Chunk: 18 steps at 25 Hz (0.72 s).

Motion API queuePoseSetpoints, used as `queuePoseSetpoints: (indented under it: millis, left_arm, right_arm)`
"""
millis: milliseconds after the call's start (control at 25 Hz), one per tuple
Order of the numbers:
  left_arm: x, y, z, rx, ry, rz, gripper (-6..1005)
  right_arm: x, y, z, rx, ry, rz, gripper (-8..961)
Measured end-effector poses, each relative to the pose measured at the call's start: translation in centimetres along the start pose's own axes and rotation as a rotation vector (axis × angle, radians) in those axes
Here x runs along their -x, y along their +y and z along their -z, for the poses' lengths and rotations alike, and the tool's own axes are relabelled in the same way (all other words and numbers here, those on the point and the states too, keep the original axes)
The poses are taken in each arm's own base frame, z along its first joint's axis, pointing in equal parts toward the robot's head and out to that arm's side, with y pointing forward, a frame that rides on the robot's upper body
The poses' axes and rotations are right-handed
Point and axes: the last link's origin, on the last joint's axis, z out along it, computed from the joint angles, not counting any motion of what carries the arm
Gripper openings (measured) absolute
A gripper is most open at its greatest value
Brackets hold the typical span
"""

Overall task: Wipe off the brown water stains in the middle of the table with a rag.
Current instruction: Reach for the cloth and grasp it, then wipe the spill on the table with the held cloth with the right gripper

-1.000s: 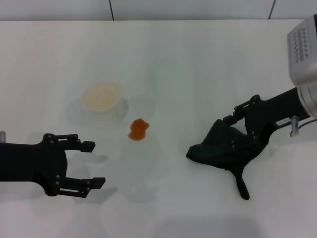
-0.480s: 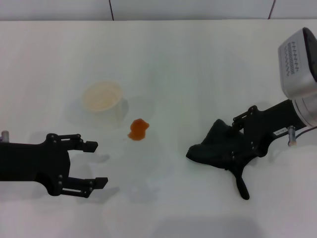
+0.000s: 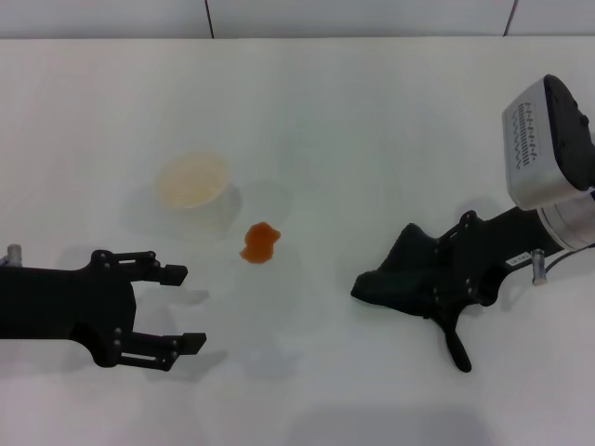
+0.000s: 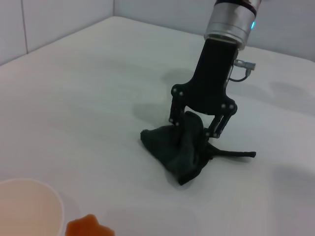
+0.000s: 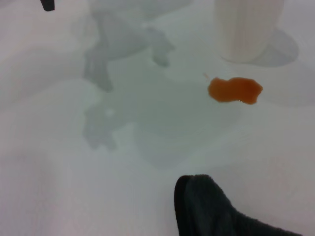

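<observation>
- Left black matte two-finger gripper [image 3: 183, 308]: flat linkage plates w/ small pale screws at the pivots, blocky squared fingertips, wide black palm body; a small silver stud at its wrist end.
- Right black two-finger gripper [image 4: 196, 126]: same linkage build, screw heads at joints, tapering black housing.
- Right silver-grey wrist cylinder [image 4: 230, 21] above it: brushed metal, thin cyan light, small silver bolt sticking out sideways.
- Rounded silver-grey wrist box w/ black edge [image 3: 546, 139]: rows of zigzag vent slits.
</observation>
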Motion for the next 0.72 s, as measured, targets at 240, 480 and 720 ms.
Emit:
queuePoseSetpoints:
  millis: [240, 480, 720]
  left_arm:
    - [0.0, 0.0, 0.0, -0.001, 0.0, -0.002, 861]
    - [-0.1, 0.0, 0.1, -0.003, 0.0, -0.006, 861]
    - [-0.2, 0.0, 0.1, 0.001, 0.002, -0.008, 861]
  right_arm:
    - [0.1, 0.2, -0.2, 0.006, 0.011, 0.02, 312]
    - [0.8, 0.1, 0.2, -0.002, -0.009, 0.037, 161]
    - [1.4, 0.1, 0.1, -0.006, -0.029, 0.037, 132]
